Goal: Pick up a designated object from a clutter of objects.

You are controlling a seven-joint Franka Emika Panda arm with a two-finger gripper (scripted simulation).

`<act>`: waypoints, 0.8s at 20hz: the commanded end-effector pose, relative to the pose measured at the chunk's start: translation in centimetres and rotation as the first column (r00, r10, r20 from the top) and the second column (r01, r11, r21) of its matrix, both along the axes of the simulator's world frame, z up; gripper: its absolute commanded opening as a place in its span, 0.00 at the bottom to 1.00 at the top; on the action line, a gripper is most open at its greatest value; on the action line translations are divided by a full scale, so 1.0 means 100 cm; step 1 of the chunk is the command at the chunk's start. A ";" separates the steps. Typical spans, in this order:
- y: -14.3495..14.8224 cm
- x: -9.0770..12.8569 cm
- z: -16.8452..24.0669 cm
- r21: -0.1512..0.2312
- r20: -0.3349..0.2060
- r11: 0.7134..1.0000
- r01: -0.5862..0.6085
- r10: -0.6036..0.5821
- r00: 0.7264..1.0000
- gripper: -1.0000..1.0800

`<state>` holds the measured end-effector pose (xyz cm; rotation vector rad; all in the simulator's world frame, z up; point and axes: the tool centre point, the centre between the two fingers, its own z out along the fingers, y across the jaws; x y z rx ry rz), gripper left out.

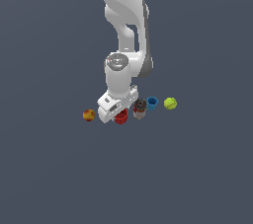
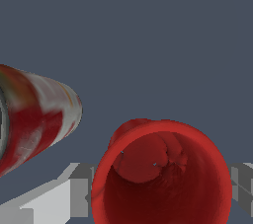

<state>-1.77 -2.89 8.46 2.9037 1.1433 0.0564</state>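
From the exterior view's left: an apple-like ball (image 1: pixel 89 115), then the red cup (image 1: pixel 121 117) under the gripper (image 1: pixel 118 115), a grey-and-red can (image 1: pixel 140 109), a blue cup (image 1: pixel 152 102), a tennis ball (image 1: pixel 170 103). In the wrist view, fingers (image 2: pixel 79 188) flank the cup's rim; whether they touch is unclear.

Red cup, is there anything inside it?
The wrist view looks straight into the red cup: only its red walls and bottom show, nothing inside. The hand has a finger on each side. The cup's near rim is cut off by the frame.
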 end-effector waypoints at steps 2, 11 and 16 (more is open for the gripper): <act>0.005 -0.005 0.015 0.000 0.001 1.000 0.000 0.000 1.000 0.00; 0.026 -0.030 0.074 0.000 -0.008 1.000 -0.001 0.001 1.000 0.00; 0.041 -0.047 0.115 0.000 -0.014 1.000 -0.002 0.002 1.000 0.00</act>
